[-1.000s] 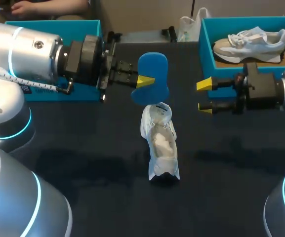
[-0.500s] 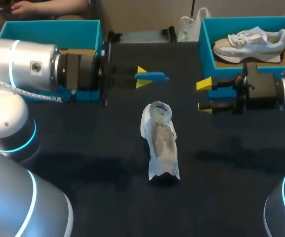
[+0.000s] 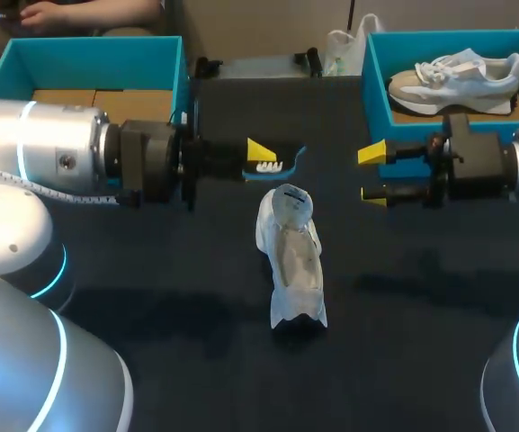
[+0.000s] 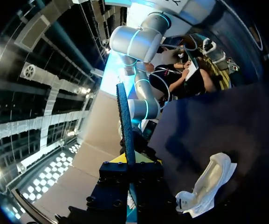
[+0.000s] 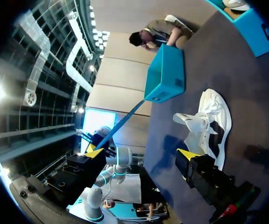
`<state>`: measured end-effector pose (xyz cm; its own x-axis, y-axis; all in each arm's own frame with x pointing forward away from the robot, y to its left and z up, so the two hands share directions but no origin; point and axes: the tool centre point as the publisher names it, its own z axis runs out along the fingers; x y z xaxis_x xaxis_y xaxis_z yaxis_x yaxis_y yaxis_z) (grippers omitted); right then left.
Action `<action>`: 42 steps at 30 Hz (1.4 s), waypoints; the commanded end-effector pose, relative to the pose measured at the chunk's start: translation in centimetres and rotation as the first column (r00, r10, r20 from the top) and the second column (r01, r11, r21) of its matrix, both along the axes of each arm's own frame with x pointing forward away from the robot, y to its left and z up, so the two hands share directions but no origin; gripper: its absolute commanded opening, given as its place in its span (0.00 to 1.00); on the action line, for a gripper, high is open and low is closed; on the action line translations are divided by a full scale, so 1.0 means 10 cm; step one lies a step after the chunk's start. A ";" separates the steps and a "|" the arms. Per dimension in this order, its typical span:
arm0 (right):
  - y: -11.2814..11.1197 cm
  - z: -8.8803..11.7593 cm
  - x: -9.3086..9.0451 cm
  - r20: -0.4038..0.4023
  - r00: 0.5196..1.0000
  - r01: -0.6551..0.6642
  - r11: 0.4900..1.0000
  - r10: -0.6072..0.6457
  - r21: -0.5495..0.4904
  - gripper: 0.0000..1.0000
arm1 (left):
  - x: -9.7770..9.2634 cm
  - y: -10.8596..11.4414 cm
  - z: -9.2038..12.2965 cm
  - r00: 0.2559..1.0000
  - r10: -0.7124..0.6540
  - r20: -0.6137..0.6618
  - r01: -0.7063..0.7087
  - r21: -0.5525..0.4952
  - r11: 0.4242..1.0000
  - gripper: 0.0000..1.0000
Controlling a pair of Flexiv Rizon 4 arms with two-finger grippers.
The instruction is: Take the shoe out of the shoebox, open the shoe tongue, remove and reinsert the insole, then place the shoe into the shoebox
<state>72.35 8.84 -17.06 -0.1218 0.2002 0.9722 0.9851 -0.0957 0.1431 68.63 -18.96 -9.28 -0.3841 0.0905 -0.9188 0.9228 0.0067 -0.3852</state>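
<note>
In the head view, the left hand [image 3: 263, 159] is closed on a thin blue foam insole [image 3: 283, 163], which is pinched from both sides and held out flat above the dark surface [image 3: 421, 306]. A white mesh shoe [image 3: 291, 256] is seen resting on that surface near its middle, just on the near side of the insole and touched by neither hand. The right hand [image 3: 372, 175] is held at the shoe's other side with its fingers spread wide and nothing between them. A teal cardboard shoebox with a bare brown floor [image 3: 88, 56] is set at the far left, and a second teal shoebox [image 3: 378, 85] at the far right is occupied by a grey and white sneaker [image 3: 461, 76].

In the left wrist view, the insole [image 4: 125, 121] is shown edge-on as a narrow strip gripped in the left hand [image 4: 130, 159]; the shoe [image 4: 209, 183] is found beside the hand on the surface [image 4: 232, 116].

In the right wrist view, the right hand [image 5: 141, 154] is shown wide open and empty, with the shoe [image 5: 212, 122] lying ahead of it and the bare shoebox [image 5: 167, 74] beyond.
</note>
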 end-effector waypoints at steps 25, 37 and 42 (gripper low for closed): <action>0.40 0.17 0.03 -0.072 0.995 -0.063 0.998 0.063 -0.003 0.66 | -0.01 -0.07 -0.57 0.830 0.056 0.556 -0.078 0.016 0.997 0.00; 0.54 0.19 0.01 -0.077 0.994 -0.079 0.997 0.080 0.012 0.67 | -0.02 -0.41 -0.64 0.807 0.070 0.586 -0.078 -0.012 0.997 0.00; 0.60 0.19 0.00 -0.074 0.993 -0.095 0.995 0.096 0.023 0.67 | -0.04 -0.54 -0.67 0.806 0.077 0.586 -0.079 -0.023 0.997 0.00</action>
<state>72.10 14.39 -14.96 -0.0671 0.1723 0.9828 0.9976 -0.0052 0.0690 67.71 -22.59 -15.69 0.2205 0.0897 -0.9712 0.9703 0.0810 0.2278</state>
